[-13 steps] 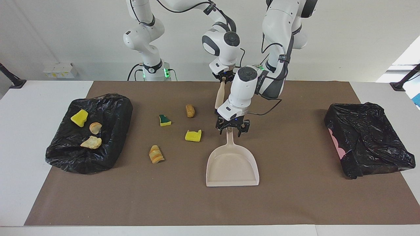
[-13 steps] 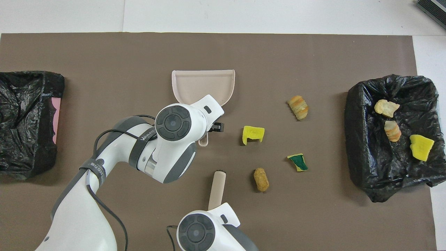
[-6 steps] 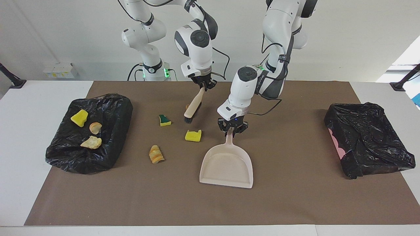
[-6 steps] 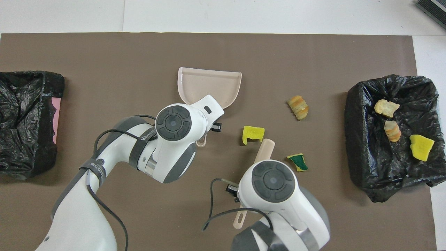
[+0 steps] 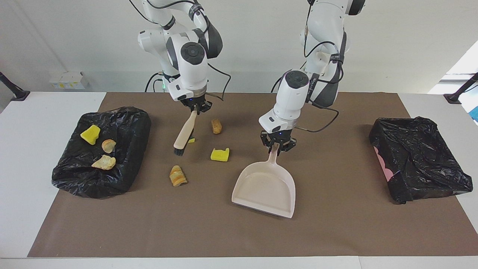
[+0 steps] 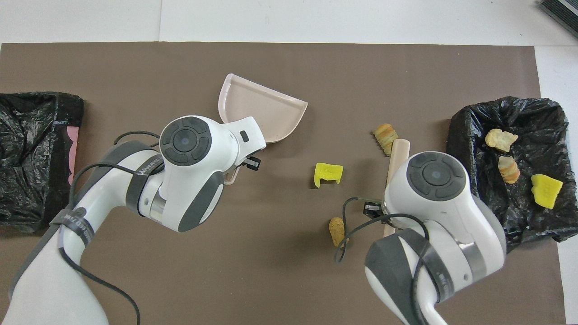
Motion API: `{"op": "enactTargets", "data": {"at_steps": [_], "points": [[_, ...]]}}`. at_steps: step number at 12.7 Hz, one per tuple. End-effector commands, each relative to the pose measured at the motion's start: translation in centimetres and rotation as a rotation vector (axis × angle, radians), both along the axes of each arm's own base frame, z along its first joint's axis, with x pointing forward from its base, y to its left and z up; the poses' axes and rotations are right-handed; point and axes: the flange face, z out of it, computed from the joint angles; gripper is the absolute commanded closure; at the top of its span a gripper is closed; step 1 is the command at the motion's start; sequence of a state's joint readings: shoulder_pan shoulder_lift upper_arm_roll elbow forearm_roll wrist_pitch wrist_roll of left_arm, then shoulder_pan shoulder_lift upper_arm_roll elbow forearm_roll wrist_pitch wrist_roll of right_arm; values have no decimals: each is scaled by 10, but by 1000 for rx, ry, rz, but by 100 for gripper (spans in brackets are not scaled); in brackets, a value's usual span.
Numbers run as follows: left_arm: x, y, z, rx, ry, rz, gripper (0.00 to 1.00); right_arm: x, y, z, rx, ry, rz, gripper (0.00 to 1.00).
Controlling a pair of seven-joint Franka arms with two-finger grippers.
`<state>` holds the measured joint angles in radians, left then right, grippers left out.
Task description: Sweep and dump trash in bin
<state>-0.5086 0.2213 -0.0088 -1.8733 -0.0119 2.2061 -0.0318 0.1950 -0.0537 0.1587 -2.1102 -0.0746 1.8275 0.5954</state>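
Observation:
My left gripper (image 5: pixel 277 146) is shut on the handle of the beige dustpan (image 5: pixel 266 190), whose mouth faces away from the robots and is angled on the mat. My right gripper (image 5: pixel 195 108) is shut on the handle of the hand brush (image 5: pixel 184 133); its black bristles point down beside the bin. On the mat lie trash scraps: a yellow one (image 5: pixel 220 154), an orange-brown one (image 5: pixel 216 126) and a striped tan one (image 5: pixel 177 175). The green-faced one (image 5: pixel 191 140) is mostly hidden by the brush. The black-lined bin (image 5: pixel 127 123) holds three scraps. In the overhead view both wrists hide the fingers.
A second black-bagged bin (image 5: pixel 418 149) with a pink patch sits at the left arm's end of the table. A brown mat (image 5: pixel 336 231) covers the middle of the white table. Cables hang from both wrists.
The left gripper closed on the dustpan handle and turned the pan. The right arm swung the brush toward the right arm's end, over the green-faced scrap.

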Motion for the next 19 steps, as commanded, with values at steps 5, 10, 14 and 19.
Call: {"op": "enactTargets", "data": {"at_steps": [5,10,14,19], "points": [[1,69,14,98,82,-556,100,96,-109,-32,-72,-24,363,100],[-23,96,-2,107,113,-871,100,105,-77,-92,-31,35,478,100],[-45,76,-20,112,114,-918,100,87,-16,-96,50,63,543,100],[-52,83,-37,139,141,-962,100,52,64,-99,97,70,446,100]]}}
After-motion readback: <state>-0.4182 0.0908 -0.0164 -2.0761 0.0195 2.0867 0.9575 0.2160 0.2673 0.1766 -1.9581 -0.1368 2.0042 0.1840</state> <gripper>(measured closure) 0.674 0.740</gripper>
